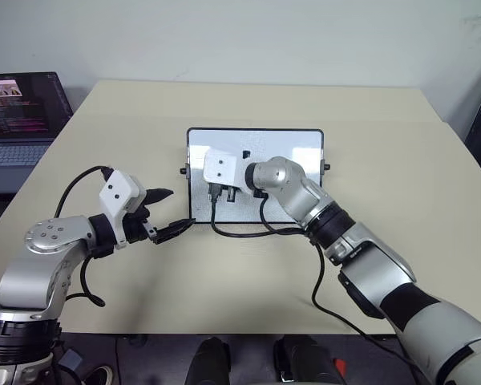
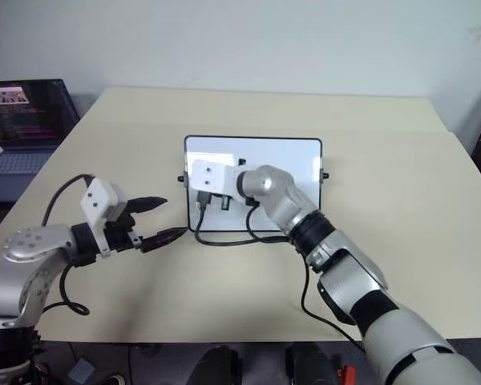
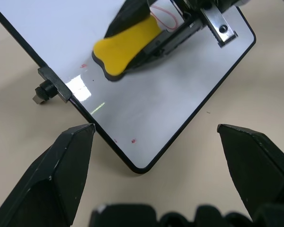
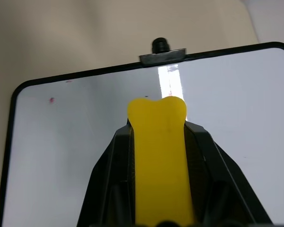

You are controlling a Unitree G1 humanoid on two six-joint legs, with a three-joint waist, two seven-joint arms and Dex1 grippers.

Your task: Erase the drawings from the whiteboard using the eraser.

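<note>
The whiteboard (image 1: 293, 152) lies flat at the middle of the table. My right gripper (image 4: 157, 126) hovers over the board's left half, shut on the yellow eraser (image 4: 159, 142), whose rounded end points at the board's left short side with its knob (image 4: 161, 46). In the left wrist view the eraser (image 3: 128, 47) shows near the top, held in my right gripper's fingers, and a thin red loop of the drawings (image 3: 164, 16) shows just beside the gripper. Small red specks (image 3: 133, 140) dot the board near its corner. My left gripper (image 1: 178, 210) stands open just off the board's near left corner, holding nothing.
An open laptop (image 1: 20, 120) sits at the table's far left edge. A black cable (image 1: 240, 233) from my right wrist trails across the board's near edge. Bare tan tabletop (image 1: 401, 144) surrounds the board on all sides.
</note>
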